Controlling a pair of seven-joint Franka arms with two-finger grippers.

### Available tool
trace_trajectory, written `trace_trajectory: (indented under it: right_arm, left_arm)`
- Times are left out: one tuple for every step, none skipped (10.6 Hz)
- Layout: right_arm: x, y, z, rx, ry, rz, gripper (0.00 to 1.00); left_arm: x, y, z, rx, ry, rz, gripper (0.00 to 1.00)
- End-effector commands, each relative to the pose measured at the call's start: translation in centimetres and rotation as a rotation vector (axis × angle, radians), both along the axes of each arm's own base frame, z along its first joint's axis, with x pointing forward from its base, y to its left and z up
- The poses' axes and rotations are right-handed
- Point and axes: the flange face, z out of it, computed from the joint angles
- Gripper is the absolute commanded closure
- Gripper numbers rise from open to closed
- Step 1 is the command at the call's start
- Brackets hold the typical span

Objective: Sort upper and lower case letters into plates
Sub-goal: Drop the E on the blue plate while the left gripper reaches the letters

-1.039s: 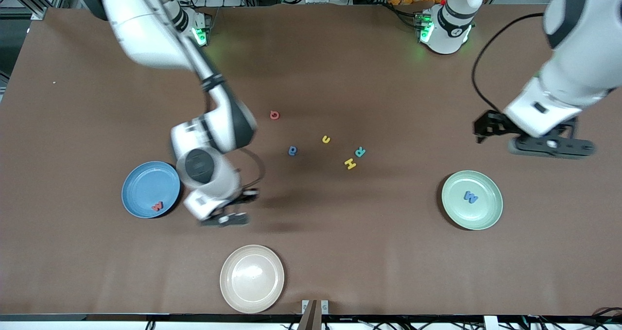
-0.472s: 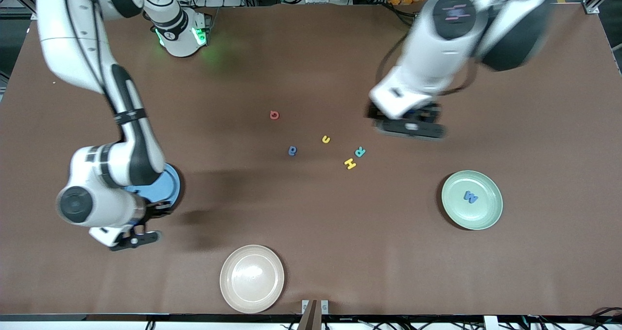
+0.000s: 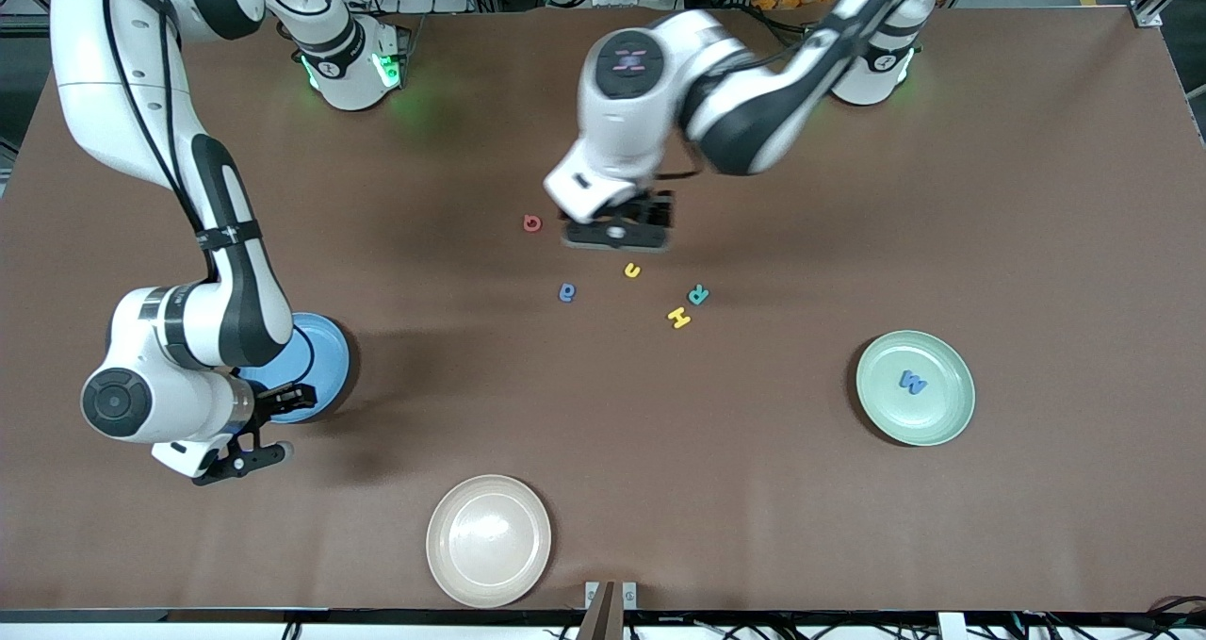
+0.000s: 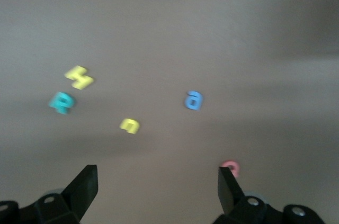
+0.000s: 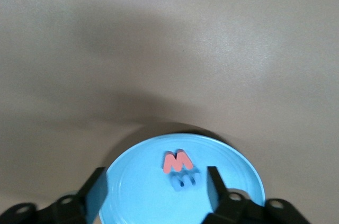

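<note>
Letters lie mid-worktop: red G (image 3: 533,223), blue a (image 3: 567,292), yellow n (image 3: 632,270), teal R (image 3: 698,294), yellow H (image 3: 678,318). Left gripper (image 3: 617,235), fingers spread, hovers over them. Right gripper (image 3: 247,459), fingers spread, hangs by the blue plate (image 3: 325,357) holding a red M (image 5: 177,161); the mint plate (image 3: 942,419) holds a blue W (image 3: 912,382).

1. Five letters lie mid-table: G (image 3: 532,222), a (image 3: 566,291), n (image 3: 631,270), R (image 3: 698,293), H (image 3: 678,317).
2. R and H lie apart.
3. Each end plate (image 3: 325,357) (image 3: 952,414) holds a letter.
</note>
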Motion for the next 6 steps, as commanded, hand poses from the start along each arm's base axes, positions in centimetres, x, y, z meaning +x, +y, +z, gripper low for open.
trace_trajectory:
  right_arm:
    - [-0.5, -0.8, -0.6, -0.008, 0.017, 0.009, 0.0]
    - [-0.4, -0.1, -0.4, -0.009, 0.012, 0.017, 0.0]
    - [-0.4, 0.3, -0.1, -0.009, 0.008, 0.023, 0.0]
    - [-0.4, 0.3, -0.1, -0.008, 0.008, 0.022, 0.0]
    - [-0.4, 0.3, -0.1, -0.008, 0.006, 0.022, 0.0]
    - [-0.4, 0.3, -0.1, -0.009, 0.006, 0.023, 0.0]
  left_arm:
    - [-1.6, -4.7, -3.5, -0.001, -0.024, 0.079, 0.0]
    - [-3.0, -6.2, -5.1, -0.001, -0.029, 0.091, 0.0]
    - [-3.7, -7.0, -6.5, -0.005, -0.032, 0.113, 0.0]
    - [-4.4, -7.9, -7.9, -0.022, -0.031, 0.135, 0.01]
    - [-5.1, -8.7, -9.0, -0.036, -0.027, 0.164, 0.05]
    - [-5.2, -8.9, -9.8, -0.043, -0.02, 0.196, 0.06]
